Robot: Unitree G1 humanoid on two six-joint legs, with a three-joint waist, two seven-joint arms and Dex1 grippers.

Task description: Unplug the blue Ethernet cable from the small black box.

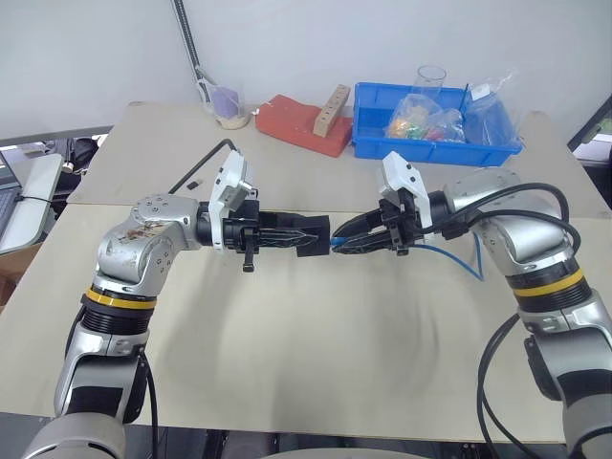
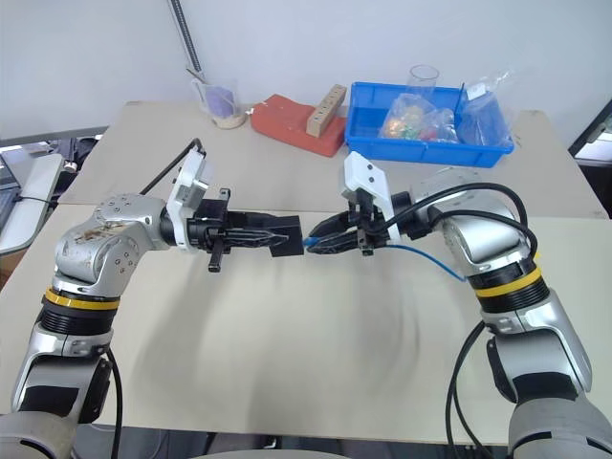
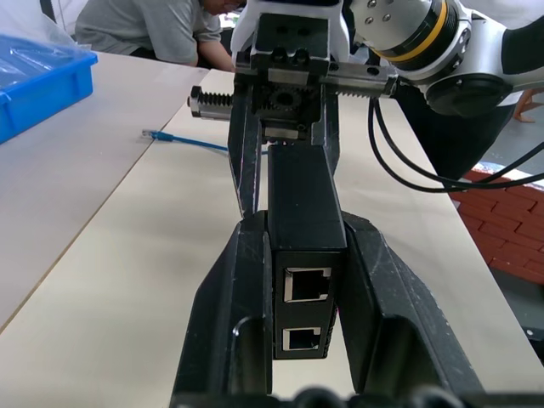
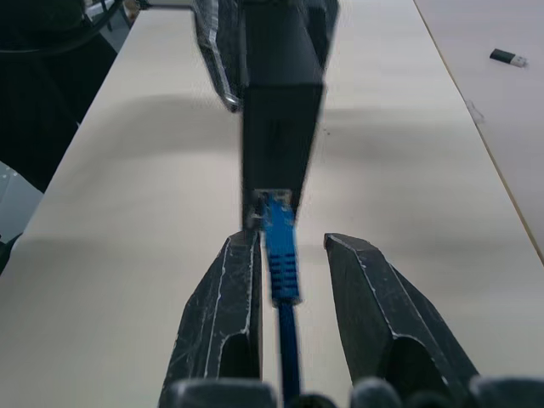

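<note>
**Beige counter, black box held in mid-air with the blue cable plugged in**

A pale beige counter [image 1: 287,325] runs out to a white wall, with a seam crossing it between the near and far halves. Above the near half, roughly at the middle, the small black box [image 1: 313,237] hangs clear of the surface. The left end effector [image 1: 304,235] is clamped shut on it, one black finger on each side, and points toward the right. In the left wrist view the box [image 3: 306,255] sits upright between those fingers, showing two stacked sockets on the end that faces the camera.

The blue Ethernet cable [image 4: 281,255] is plugged into the box's opposite, right-hand end. Its plug sits in the socket, and the ribbed blue sleeve behind the plug runs back between the two fingers of the right end effector [image 4: 289,255]. Those fingers [image 4: 225,297] stand slightly apart on either side of the sleeve; gaps show on both sides, so they are not pinching it. The right end effector [image 1: 346,243] points left, its tips just beside the box. From there the cable [image 1: 459,258] loops down and to the right, beneath the right forearm.

On the far half of the counter, a blue bin [image 1: 435,143] holds clear bags and a clear cup. To its left lie a red pad [image 1: 304,124] with a wooden block [image 1: 331,109] on it, and a measuring cup [image 1: 229,105] beyond that. A tiny black oblong piece [image 4: 509,57] lies on the counter well apart from the box.
</note>
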